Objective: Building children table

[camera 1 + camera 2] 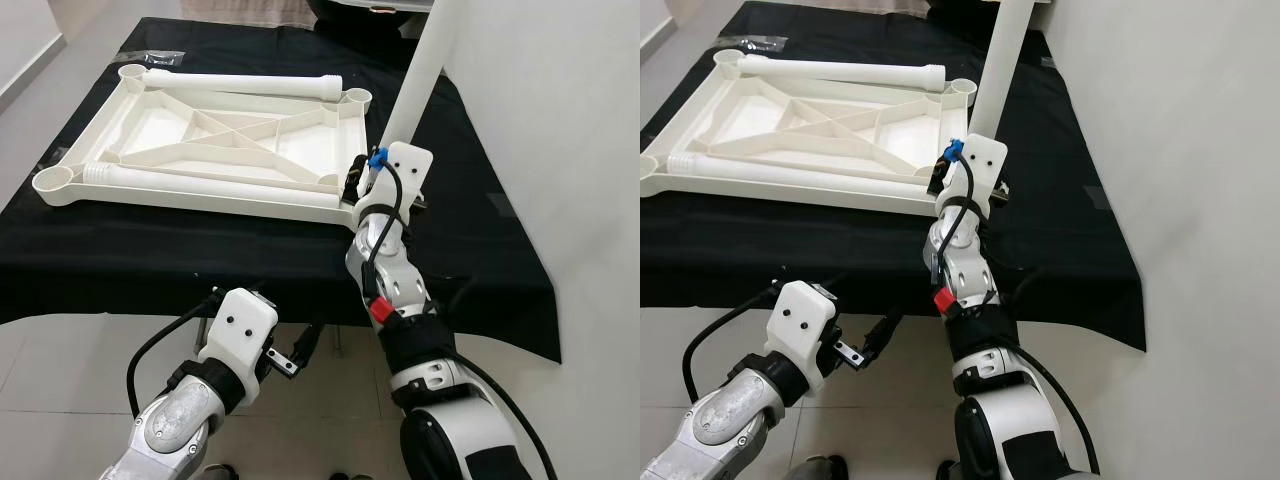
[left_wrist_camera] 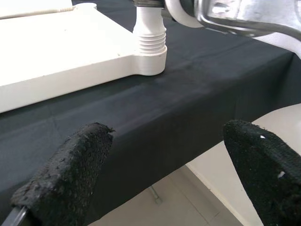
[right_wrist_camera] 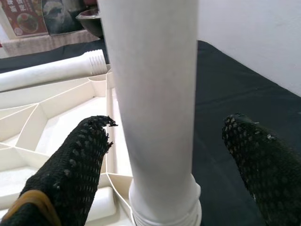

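A white plastic tabletop (image 1: 215, 135) lies upside down on the black-covered table (image 1: 150, 250). Two loose white legs rest on it, one along the far side (image 1: 245, 85) and one along the near side (image 1: 200, 182). A third leg (image 1: 420, 80) stands upright in the near right corner socket (image 2: 149, 52). My right gripper (image 3: 164, 127) is open around the bottom of that leg, with its fingers (image 3: 80, 165) on either side and a gap showing. My left gripper (image 1: 300, 355) hangs open with nothing in it, low in front of the table's near edge.
A white wall (image 1: 560, 150) runs close along the table's right side. Pale tiled floor (image 1: 60, 370) lies below the hanging black cloth. A small clear bag (image 1: 160, 58) and a dark bowl (image 3: 89, 19) sit at the table's far end.
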`<state>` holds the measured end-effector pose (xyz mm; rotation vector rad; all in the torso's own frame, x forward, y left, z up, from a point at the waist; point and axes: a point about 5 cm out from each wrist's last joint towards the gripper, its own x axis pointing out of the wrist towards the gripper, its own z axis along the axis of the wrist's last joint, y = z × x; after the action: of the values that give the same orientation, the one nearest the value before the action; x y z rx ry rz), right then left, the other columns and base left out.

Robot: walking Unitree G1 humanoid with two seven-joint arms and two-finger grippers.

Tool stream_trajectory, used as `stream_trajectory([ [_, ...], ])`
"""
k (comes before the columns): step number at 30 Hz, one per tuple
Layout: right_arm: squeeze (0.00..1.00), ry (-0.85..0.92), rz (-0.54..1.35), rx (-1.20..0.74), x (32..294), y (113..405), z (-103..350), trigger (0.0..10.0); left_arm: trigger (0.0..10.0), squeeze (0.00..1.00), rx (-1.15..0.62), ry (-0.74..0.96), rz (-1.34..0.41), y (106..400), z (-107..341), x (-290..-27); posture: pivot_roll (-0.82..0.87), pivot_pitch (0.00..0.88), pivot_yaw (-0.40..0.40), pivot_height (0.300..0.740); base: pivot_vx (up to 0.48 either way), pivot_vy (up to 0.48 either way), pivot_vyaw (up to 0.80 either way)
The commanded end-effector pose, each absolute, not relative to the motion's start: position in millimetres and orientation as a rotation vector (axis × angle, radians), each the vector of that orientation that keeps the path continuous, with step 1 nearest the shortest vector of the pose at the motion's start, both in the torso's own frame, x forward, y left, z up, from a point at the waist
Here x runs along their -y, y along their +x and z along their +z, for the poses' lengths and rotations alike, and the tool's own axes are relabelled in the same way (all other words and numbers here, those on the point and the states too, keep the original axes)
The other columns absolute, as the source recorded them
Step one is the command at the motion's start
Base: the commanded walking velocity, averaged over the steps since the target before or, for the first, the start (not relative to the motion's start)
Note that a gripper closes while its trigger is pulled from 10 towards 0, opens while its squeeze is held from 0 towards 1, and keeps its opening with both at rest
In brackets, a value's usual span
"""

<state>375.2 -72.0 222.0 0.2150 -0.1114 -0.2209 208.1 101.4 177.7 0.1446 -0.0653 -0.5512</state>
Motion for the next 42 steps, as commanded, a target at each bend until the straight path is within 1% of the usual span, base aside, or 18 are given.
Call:
stream_trajectory([
  [1, 0.00, 0.269, -0.181, 0.040, 53.2, 365.8, 205.1, 10.0, 10.0, 0.00, 0.051, 0.149, -0.557, 207.9, 173.9, -101.2, 0.13, 0.147, -0.104, 0.740, 0.000, 0.000, 0.00],
  [2, 0.00, 0.269, -0.118, 0.026, 56.0, 355.8, 198.5, 10.0, 10.0, 0.00, 0.049, 0.146, -0.559, 208.5, 172.7, -101.1, 0.13, 0.143, -0.103, 0.740, 0.000, 0.000, 0.00],
  [5, 0.00, 0.269, -0.118, 0.026, 56.0, 355.8, 198.5, 10.0, 10.0, 0.00, 0.049, 0.146, -0.559, 208.5, 172.7, -101.1, 0.13, 0.143, -0.103, 0.740, 0.000, 0.000, 0.00],
  [11, 0.00, 0.207, 0.025, -0.002, 70.0, 333.2, 188.4, 10.0, 10.0, 0.00, 0.050, 0.143, -0.560, 209.3, 171.3, -100.4, 0.12, 0.125, -0.105, 0.740, 0.000, 0.000, 0.00],
  [14, 0.00, 0.172, 0.070, -0.016, 79.0, 325.0, 181.9, 10.0, 10.0, 0.00, 0.046, 0.143, -0.559, 208.3, 170.3, -101.1, 0.12, 0.124, -0.106, 0.740, 0.000, 0.000, 0.00],
  [15, 0.00, 0.130, 0.099, -0.054, 91.3, 314.3, 168.1, 10.0, 10.0, 0.00, 0.036, 0.140, -0.548, 208.2, 167.6, -103.4, 0.11, 0.114, -0.107, 0.740, 0.000, 0.000, 0.00],
  [17, 0.00, 0.130, 0.099, -0.054, 91.3, 314.3, 168.1, 10.0, 10.0, 0.00, 0.036, 0.140, -0.548, 208.2, 167.6, -103.4, 0.11, 0.114, -0.107, 0.740, 0.000, 0.000, 0.00],
  [19, 0.00, 0.081, 0.111, -0.086, 105.6, 302.2, 155.0, 10.0, 10.0, 0.00, 0.019, 0.136, -0.517, 208.1, 163.9, -106.4, 0.11, 0.100, -0.109, 0.740, 0.000, 0.000, 0.00],
  [21, 0.00, 0.061, 0.112, -0.094, 111.4, 297.6, 150.6, 10.0, 10.0, 0.00, 0.010, 0.133, -0.498, 208.0, 162.4, -107.9, 0.11, 0.100, -0.109, 0.740, 0.000, 0.000, 0.00],
  [23, 0.00, -0.018, 0.133, -0.039, 127.6, 285.5, 145.9, 10.0, 10.0, 0.00, -0.008, 0.121, -0.444, 206.1, 157.9, -112.3, 0.11, 0.085, -0.111, 0.740, 0.000, 0.000, 0.00],
  [25, 0.00, -0.037, 0.142, -0.023, 130.6, 282.7, 145.6, 10.0, 10.0, 0.00, -0.011, 0.118, -0.434, 205.6, 157.0, -113.1, 0.11, 0.085, -0.111, 0.740, 0.000, 0.000, 0.00],
  [26, 0.00, -0.029, 0.130, -0.029, 138.2, 277.0, 141.5, 10.0, 10.0, 0.00, -0.021, 0.119, -0.401, 203.7, 154.3, -115.8, 0.11, 0.064, -0.111, 0.740, 0.000, 0.000, 0.00],
  [29, 0.00, -0.057, 0.096, -0.029, 146.0, 272.0, 138.1, 10.0, 10.0, 0.00, -0.030, 0.119, -0.372, 201.3, 152.0, -117.9, 0.11, 0.059, -0.111, 0.740, 0.000, 0.000, 0.00],
  [31, 0.00, -0.052, 0.031, -0.049, 158.0, 263.1, 130.6, 10.0, 10.0, 0.00, -0.047, 0.115, -0.304, 197.6, 146.9, -121.6, 0.11, 0.042, -0.111, 0.740, 0.000, 0.000, 0.00],
  [34, 0.00, -0.043, 0.000, -0.054, 161.5, 260.7, 128.0, 10.0, 10.0, 0.00, -0.051, 0.118, -0.273, 196.9, 145.1, -123.1, 0.11, 0.029, -0.110, 0.740, 0.000, 0.000, 0.00],
  [36, 0.00, -0.009, -0.021, -0.084, 164.3, 258.9, 122.7, 10.0, 10.0, 0.00, -0.066, 0.098, -0.234, 196.4, 140.3, -125.5, 0.11, 0.009, -0.110, 0.740, 0.000, 0.000, -0.80],
  [39, 0.00, -0.024, -0.005, -0.079, 163.9, 260.3, 122.7, 10.0, 10.0, 0.00, -0.068, 0.102, -0.223, 197.4, 138.9, -127.1, 0.11, 0.001, -0.105, 0.740, 0.000, 0.000, -0.80],
  [42, 0.00, -0.027, 0.005, -0.069, 163.7, 259.6, 122.1, 10.0, 10.0, 0.00, -0.071, 0.104, -0.193, 198.5, 137.1, -130.4, 0.11, 0.000, -0.110, 0.740, 0.000, 0.000, 0.00],
])
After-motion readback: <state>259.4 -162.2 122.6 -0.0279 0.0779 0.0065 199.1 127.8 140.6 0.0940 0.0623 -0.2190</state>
